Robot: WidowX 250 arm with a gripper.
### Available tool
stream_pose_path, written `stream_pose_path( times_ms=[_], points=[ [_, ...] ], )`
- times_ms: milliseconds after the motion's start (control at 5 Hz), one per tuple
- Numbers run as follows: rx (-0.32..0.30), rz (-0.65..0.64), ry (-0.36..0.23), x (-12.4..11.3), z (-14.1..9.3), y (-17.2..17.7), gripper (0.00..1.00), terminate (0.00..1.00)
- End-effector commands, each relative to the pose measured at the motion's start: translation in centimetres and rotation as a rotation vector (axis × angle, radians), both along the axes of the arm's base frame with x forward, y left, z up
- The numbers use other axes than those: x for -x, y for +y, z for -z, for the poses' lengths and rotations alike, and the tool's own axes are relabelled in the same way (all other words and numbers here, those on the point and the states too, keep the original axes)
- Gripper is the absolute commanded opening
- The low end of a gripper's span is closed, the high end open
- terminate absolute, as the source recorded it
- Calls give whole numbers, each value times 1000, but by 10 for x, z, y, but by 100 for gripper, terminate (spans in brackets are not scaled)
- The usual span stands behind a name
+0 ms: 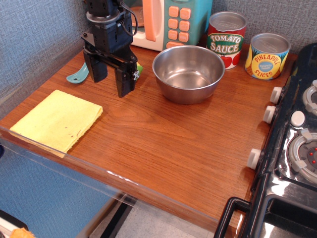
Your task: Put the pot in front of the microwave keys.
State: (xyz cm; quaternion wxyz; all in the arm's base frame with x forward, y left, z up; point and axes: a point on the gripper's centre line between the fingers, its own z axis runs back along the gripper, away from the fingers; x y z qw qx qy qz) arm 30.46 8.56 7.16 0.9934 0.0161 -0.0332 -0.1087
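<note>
One pot (188, 73) stood on the wooden bench (163, 144), right in front of the orange keys (178, 20) of the toy microwave (158, 20) and close under them, with the tomato sauce can (226, 35) just beside its far right rim and the pineapple can (267, 55) farther right. Judged from that position, the placing looked done or very nearly so. The pincer (111, 74) hung well to the left of the pot, apart from it, its two dark fingers spread wide with nothing between them; it covered most of a green toy corn (139, 69), and the teal brush (78, 77) showed just left of its fingers. A yellow cloth (57, 119) lay near the front left edge. The pot seemed to be thin polished steel, so probably light and stiff, but slick; its rounded wall would likely slip out of a squeeze from outside. The surer hold, should any nudge be wanted, would be on the rim, one finger inside and one outside, since no handle could be seen. It was empty, so nothing could spill.
</note>
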Motion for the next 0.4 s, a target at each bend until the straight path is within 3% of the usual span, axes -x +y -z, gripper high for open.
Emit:
stream_pose_path(
  times_ms=[0,200],
  points=[
    [-59,-35,-98,10,-23,4,100,0],
    [-59,-35,-98,10,-23,4,100,100]
  ],
)
